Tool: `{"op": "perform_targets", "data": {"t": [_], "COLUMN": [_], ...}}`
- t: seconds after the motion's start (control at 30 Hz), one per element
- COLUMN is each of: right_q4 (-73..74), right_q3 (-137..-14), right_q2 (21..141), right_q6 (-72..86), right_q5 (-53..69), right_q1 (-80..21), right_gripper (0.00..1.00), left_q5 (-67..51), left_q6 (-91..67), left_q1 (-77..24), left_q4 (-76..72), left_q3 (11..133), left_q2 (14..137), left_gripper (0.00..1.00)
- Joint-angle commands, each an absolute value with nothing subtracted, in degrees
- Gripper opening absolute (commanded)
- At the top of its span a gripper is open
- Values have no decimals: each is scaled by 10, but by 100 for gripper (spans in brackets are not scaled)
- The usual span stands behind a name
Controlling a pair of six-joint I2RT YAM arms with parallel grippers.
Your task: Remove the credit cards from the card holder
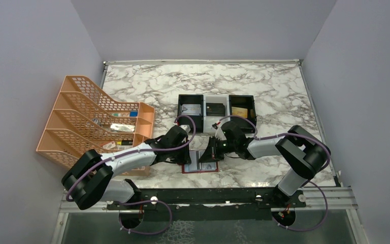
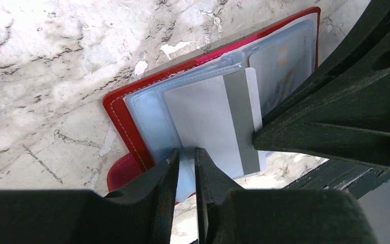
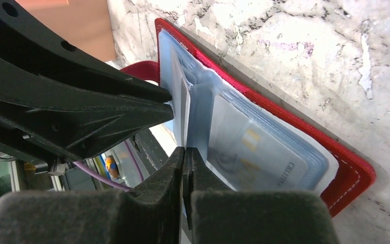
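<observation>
Though no lettering reads clearly, right gripper (image 3: pixel 184 155) tight on silvery-white card (image 2: pixel 203 117), left gripper (image 2: pixel 187 162) tight on card holder (image 2: pixel 147 117) sleeve.

Looks like a robotics lab test cell. Plain pale walls (image 1: pixel 30 61) box in a marble-look tabletop (image 1: pixel 147 86) on three sides. Two robot arms, the left arm (image 1: pixel 127 160) and right arm (image 1: pixel 284 145), are bolted to a black metal rail (image 1: pixel 208 195) at the near edge, w/ purple cables (image 1: pixel 315 142) looped along them. Props are office-type bits: an orange desk file rack (image 1: pixel 89 119) at left & a black-and-white 3-compartment tray (image 1: pixel 190 96) mid-table.
</observation>
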State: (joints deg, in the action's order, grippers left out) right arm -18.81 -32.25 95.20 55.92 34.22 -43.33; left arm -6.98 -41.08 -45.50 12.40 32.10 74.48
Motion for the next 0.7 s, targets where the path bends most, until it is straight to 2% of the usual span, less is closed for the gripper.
{"op": "perform_targets", "data": {"t": [0.0,0.3,0.5,0.67], "right_q4": [-227,-225,-242,-252], "right_q3": [-308,-299,-305,-309], "right_q2": [953,945,964,974], "right_q6": [566,547,559,565], "right_q5": [368,407,414,412], "right_q1": [-420,-400,-400,-400], "right_gripper": [3,4,12,9], "left_q5": [-21,-13,-18,-26], "left_q6": [-397,-398,-396,-403], "left_q1": [-454,-454,-454,-454], "left_q4": [180,182,180,177], "left_q3": [317,324,340,343], "left_q2": [748,747,730,707], "left_gripper": [22,21,22,24]}}
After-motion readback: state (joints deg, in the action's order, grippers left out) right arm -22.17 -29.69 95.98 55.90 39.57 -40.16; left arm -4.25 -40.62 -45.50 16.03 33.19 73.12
